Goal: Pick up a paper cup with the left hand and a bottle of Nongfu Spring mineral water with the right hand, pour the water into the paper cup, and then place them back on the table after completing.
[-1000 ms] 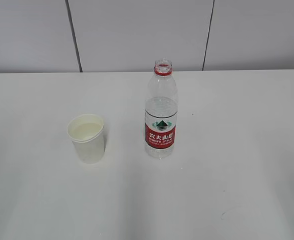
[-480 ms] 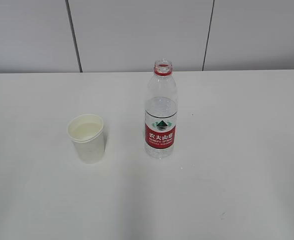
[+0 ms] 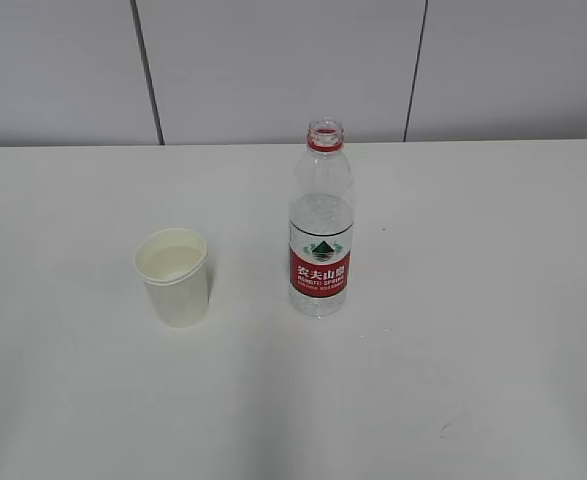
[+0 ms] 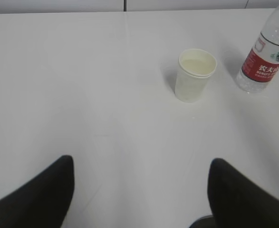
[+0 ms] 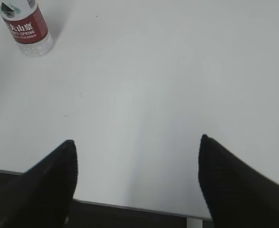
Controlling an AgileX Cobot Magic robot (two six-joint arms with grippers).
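With both hands' fingers spread and empty, the filled paper cup and uncapped bottle stand mid-frame on the table, where a stray bump would spill them.

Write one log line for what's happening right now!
cup: upright on table, liquid inside | bottle: upright, uncapped, right of cup | left claw: open, empty | right claw: open, empty

Cup, bottle on table
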